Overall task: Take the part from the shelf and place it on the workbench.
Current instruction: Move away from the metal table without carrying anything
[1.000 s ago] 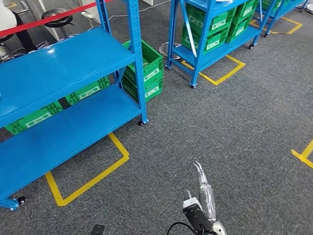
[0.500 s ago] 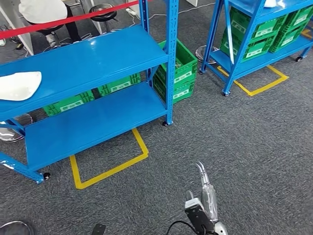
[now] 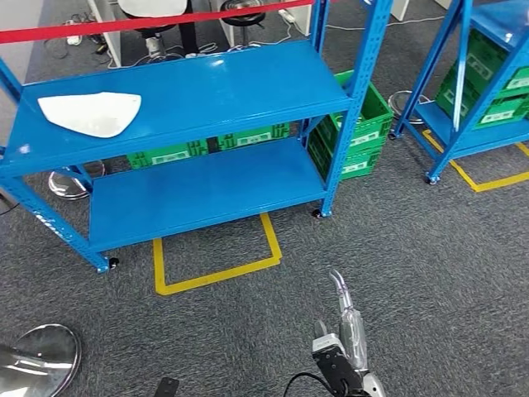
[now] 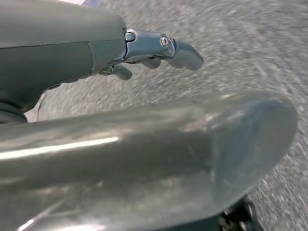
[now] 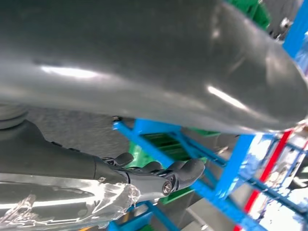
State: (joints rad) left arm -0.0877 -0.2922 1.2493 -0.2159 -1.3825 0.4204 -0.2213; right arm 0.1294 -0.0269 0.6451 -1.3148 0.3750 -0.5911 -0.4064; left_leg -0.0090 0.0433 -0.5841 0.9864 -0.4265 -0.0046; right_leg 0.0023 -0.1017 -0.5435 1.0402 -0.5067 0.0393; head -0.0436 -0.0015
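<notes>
Ahead, the white part (image 3: 90,112) lies near the shelf (image 3: 187,91) edge; both hands apparently hold nothing, fingers apart.

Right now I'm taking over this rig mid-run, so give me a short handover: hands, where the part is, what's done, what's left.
Left hand: holds nothing, fingers apart, above the grey carpet.
Right hand: low in the head view, holds nothing, fingers loosely extended.
The part, white and flat, lies on the upper level of the blue shelf, toward its left end.
Done: the robot faces the shelf from a distance; nothing picked up.
Left: approach, take the part, carry it to the workbench and set it down.
</notes>
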